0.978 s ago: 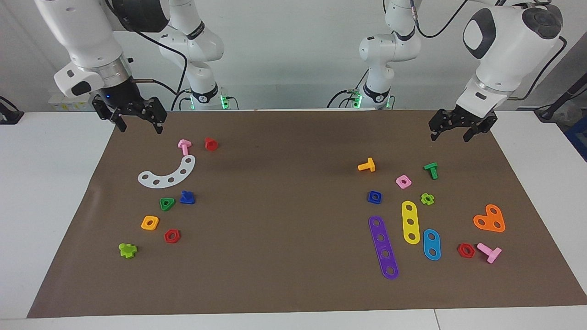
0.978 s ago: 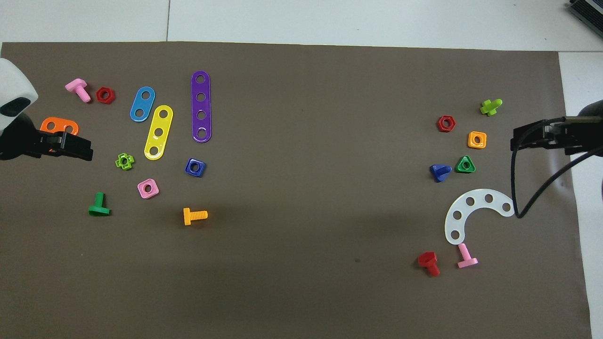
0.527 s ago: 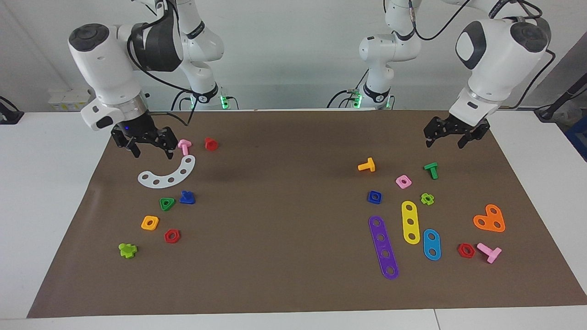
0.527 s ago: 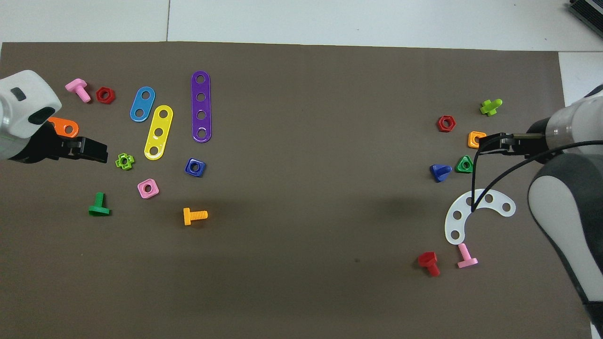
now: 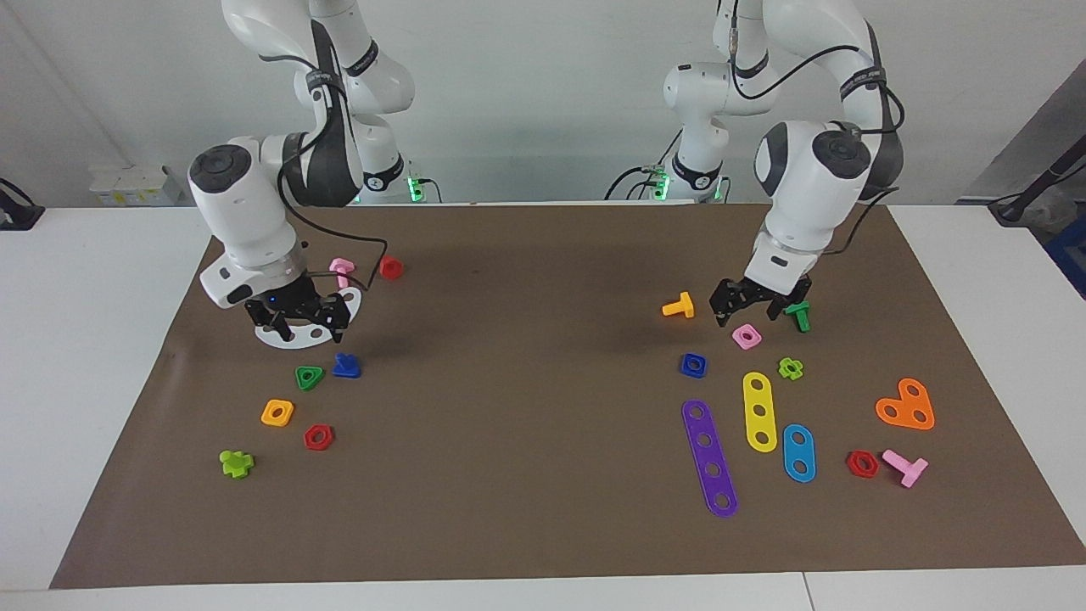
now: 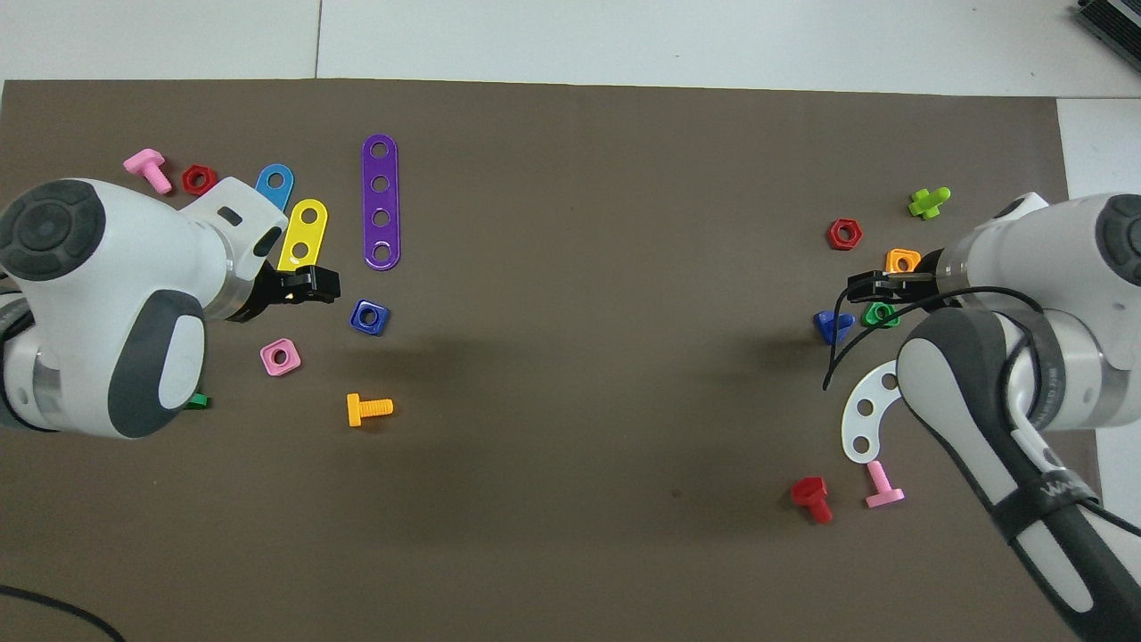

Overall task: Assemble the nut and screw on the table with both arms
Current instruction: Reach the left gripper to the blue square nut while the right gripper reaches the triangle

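Observation:
The blue square nut point(image 5: 693, 365) point(image 6: 369, 317) lies flat on the brown mat of the table point(image 5: 543, 509), toward the left arm's end. The blue screw point(image 5: 346, 366) point(image 6: 833, 325) lies toward the right arm's end, beside a green triangular nut point(image 5: 309, 377). My left gripper point(image 5: 758, 307) point(image 6: 307, 285) hangs open well above the mat near the blue square nut, holding nothing. My right gripper point(image 5: 301, 318) point(image 6: 869, 285) hangs open well above the mat near the blue screw, also holding nothing. Neither gripper touches the nut or the screw.
An orange screw point(image 5: 679, 306), a green screw point(image 5: 798, 316) and a light green nut point(image 5: 791, 368) lie around the left gripper. Purple point(image 5: 709, 458), yellow point(image 5: 759, 412) and blue point(image 5: 798, 452) strips lie farther out. An orange square nut point(image 5: 277, 412) and red hex nut point(image 5: 318, 437) lie past the blue screw.
Both arms have come down and out over the mat. The left gripper moved from the mat's edge to near the blue nut, the right one to near the blue screw.

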Controlling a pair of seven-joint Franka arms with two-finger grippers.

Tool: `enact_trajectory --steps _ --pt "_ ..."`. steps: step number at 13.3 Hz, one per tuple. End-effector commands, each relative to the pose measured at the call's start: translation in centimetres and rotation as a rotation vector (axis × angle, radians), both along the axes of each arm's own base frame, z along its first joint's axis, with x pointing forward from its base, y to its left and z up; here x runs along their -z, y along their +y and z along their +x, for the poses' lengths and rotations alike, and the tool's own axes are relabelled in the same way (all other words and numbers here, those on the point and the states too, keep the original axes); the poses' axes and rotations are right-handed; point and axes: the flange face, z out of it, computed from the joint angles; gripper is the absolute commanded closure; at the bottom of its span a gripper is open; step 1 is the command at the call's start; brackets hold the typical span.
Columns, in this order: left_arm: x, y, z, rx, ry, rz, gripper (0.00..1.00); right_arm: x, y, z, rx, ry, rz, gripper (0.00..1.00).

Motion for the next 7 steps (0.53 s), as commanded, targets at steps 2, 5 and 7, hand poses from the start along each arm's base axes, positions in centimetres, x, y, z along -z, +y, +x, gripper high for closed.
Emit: enact_trajectory --steps 2,5,7 --pt "4.8 -2.1 0.9 0.164 -0.056 -0.014 0.05 5.1 0.1 0.0 -0.037 -0.008 0.021 0.14" --pt "8.0 -3.8 1.5 0.324 -0.06 -0.003 0.06 6.7 1.2 -0.1 -0.053 -0.006 0.022 0.19" --pt "10.5 -4.0 1.6 0.421 -0.038 0.007 0.09 7.1 1.9 -0.4 -0.064 -0.003 0.022 0.26"
